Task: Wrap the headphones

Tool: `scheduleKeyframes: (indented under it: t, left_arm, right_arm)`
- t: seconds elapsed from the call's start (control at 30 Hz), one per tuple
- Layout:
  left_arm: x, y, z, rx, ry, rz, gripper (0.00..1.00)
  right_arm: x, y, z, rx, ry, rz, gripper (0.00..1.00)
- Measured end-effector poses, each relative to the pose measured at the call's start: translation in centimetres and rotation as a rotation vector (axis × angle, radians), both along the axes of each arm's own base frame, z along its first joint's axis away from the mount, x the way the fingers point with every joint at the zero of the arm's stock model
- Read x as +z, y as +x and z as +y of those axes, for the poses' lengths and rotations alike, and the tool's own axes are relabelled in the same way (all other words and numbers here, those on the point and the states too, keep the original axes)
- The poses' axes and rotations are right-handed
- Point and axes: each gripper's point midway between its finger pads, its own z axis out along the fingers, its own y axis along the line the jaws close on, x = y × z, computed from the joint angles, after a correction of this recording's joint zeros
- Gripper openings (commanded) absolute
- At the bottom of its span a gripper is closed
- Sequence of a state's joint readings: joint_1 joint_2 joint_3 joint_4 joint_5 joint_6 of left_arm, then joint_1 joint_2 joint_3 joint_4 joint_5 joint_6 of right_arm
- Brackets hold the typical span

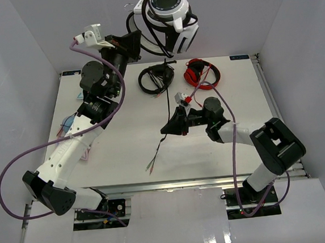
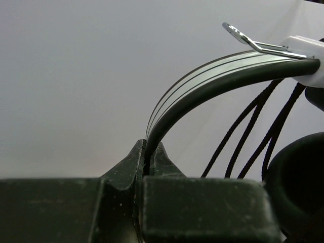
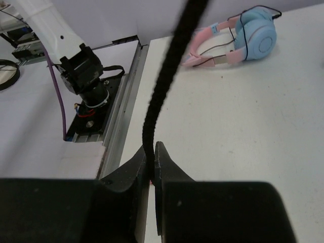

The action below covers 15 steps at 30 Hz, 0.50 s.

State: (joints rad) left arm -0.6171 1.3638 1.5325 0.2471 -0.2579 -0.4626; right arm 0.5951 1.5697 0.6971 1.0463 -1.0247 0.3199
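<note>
The white-and-black headphones point(image 1: 167, 12) hang high above the table's far edge, with several turns of black cable around them. My left gripper point(image 1: 134, 42) is shut on their headband point(image 2: 212, 76), which shows in the left wrist view pinched between the fingers, my left gripper point(image 2: 148, 152) closed thin on it. Cable strands point(image 2: 250, 134) and a black ear pad point(image 2: 298, 177) hang beside it. The cable point(image 1: 169, 92) runs down to my right gripper point(image 1: 170, 126), which is shut on it point(image 3: 167, 86) well above the table. The plug end point(image 1: 151, 165) dangles below that gripper.
All-black headphones point(image 1: 156, 79) and red headphones point(image 1: 202, 72) lie at the table's far middle. Pink-and-blue headphones point(image 3: 250, 38) lie at the left edge, partly under the left arm point(image 1: 70, 125). The left arm's base point(image 3: 83, 76) and the table's front rail are near.
</note>
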Motion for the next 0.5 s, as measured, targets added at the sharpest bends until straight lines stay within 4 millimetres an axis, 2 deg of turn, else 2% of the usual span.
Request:
scheduleKeyframes:
  t: [0.1,0.3,0.4,0.5]
  left_arm:
    - [-0.5,0.7,1.6,0.096,0.025,0.014,0.0]
    - [-2.0,2.3,5.3,0.336,0.205,0.027,0.0]
    - [-3.9,3.4,7.0,0.443,0.328,0.05,0.0]
    - [-6.9,5.0,8.1,0.524,0.451,0.101,0.0]
  right_arm:
    - [1.6,-0.8,-0.5,0.004,-0.002,-0.066,0.08]
    - [2.4,-0.8,-1.9,-0.087,-0.139,-0.27,0.08]
    - [2.4,-1.6,-3.6,-0.135,-0.247,-0.379,0.08]
    - [3.0,-1.9,-5.0,-0.166,-0.341,-0.495,0.08]
